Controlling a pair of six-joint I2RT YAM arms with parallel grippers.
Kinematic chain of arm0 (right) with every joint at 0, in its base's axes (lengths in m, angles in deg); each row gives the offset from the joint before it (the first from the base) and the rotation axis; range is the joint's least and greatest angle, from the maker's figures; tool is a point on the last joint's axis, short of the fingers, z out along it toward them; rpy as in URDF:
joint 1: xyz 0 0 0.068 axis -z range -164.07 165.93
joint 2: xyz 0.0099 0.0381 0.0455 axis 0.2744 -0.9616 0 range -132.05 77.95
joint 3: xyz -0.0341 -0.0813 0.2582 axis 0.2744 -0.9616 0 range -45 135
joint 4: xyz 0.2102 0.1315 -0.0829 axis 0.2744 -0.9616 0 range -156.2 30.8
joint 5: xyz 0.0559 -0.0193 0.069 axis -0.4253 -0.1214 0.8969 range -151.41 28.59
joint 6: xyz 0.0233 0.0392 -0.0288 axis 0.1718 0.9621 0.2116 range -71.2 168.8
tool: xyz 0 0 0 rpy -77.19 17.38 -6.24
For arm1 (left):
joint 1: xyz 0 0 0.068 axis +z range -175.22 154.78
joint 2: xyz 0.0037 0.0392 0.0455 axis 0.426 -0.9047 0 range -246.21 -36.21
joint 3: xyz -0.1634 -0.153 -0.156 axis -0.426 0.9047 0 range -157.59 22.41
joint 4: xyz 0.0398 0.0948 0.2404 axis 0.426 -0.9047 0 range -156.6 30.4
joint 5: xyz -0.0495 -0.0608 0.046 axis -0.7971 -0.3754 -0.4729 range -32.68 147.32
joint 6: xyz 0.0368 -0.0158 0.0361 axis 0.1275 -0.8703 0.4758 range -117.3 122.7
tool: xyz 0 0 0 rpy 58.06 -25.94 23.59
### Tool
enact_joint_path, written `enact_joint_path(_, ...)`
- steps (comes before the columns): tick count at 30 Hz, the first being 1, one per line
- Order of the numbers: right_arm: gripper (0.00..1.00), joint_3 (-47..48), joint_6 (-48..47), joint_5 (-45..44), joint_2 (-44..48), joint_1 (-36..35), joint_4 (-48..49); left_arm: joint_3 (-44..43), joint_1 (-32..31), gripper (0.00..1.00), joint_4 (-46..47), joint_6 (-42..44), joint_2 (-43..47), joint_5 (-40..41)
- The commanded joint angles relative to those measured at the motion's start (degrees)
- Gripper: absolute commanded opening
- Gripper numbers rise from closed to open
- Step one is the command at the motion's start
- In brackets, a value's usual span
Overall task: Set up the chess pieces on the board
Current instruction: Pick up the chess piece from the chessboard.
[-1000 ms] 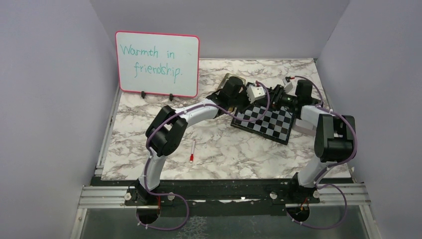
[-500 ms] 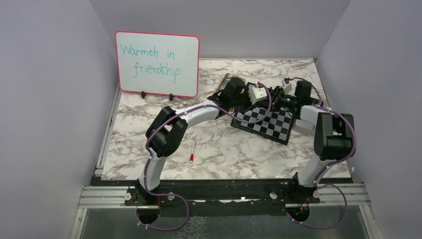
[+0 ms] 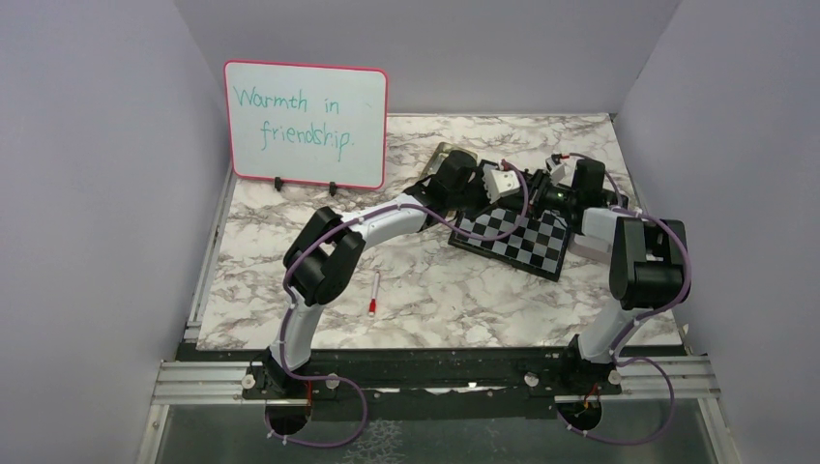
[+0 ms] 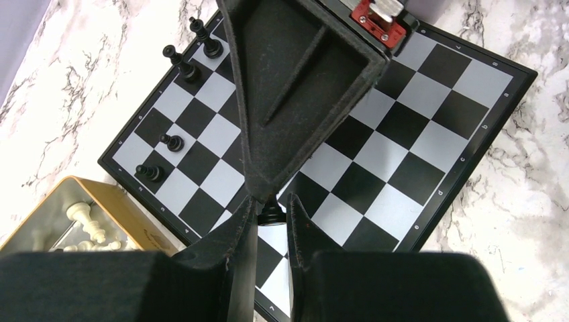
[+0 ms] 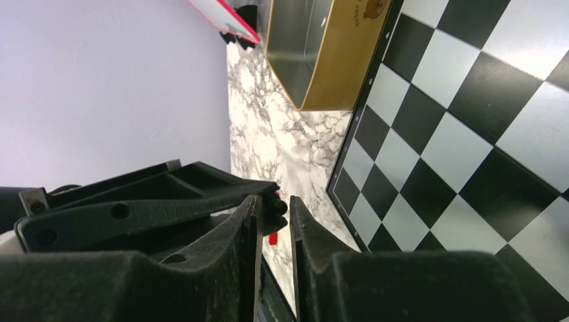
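Board (image 4: 429,141), four black pieces (image 4: 172,141) standing, fifth piece (image 4: 272,215) pinched in left claw (image 4: 272,203)

Glossy board (image 4: 429,144), marble-look table (image 4: 67,87).

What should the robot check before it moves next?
1. Left gripper shut on a small glossy black chess piece: ok.
2. Right gripper holding anything: cannot tell; something dark sits between its fingers.
3. Grippers clear of each other: not ok, they crowd together.
4. Black-and-silver chessboard has free squares: ok.
5. Four other black pieces on it upright: ok.
6. Cream pieces out of the gold tin: not ok, some lie inside.
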Motion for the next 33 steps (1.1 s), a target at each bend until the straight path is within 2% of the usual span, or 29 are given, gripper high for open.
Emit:
enact_joint_path(1, 0.26, -1.9, 4.8, 4.9, -1.0, -0.5, 6.6, 0.6, -0.5, 0.01, 2.5, 0.8, 2.8, 0.8)
enact_joint_path(7, 0.25, -3.1, 7.5, 6.0, -1.3, -0.5, 9.9, 0.9, -0.6, 0.00, 2.7, 1.2, 2.8, 1.4)
enact_joint_path(14, 0.10, -4.4, 10.3, 5.7, -0.8, -0.5, 14.3, 1.4, -0.7, 0.00, 2.7, 1.8, 2.4, 2.0)
enact_joint_path(18, 0.07, -4.7, 10.4, 5.0, -0.3, -0.5, 14.8, 1.7, -0.7, 0.01, 2.7, 2.0, 2.3, 2.7)
enact_joint_path(20, 0.06, -4.7, 9.3, 4.1, 0.0, -0.5, 13.8, 1.5, -0.6, 0.10, 2.2, 2.1, 2.3, 3.3)
enact_joint_path(24, 0.06, -4.1, 5.2, 0.1, 1.7, -0.5, 9.4, 1.7, -0.7, 0.39, 1.1, 1.5, 2.7, 5.9)
enact_joint_path(30, 0.06, -1.1, -1.8, -7.4, 2.9, -0.5, 2.0, 1.9, -0.6, 0.60, -1.1, -1.6, 3.5, 6.1)
enact_joint_path(31, 0.06, -0.4, -2.5, -8.5, 2.9, -0.5, 1.4, 1.7, -0.6, 0.73, -2.0, -2.4, 3.9, 5.8)
enact_joint_path(32, 0.06, 0.1, -3.0, -9.5, 2.8, -0.5, 1.0, 2.0, -0.6, 0.92, -2.5, -3.5, 4.3, 6.1)
enact_joint_path(33, 0.06, 0.7, -3.5, -10.6, 2.9, -0.5, 0.8, 2.4, -0.6, 0.98, -3.1, -4.4, 5.0, 6.9)
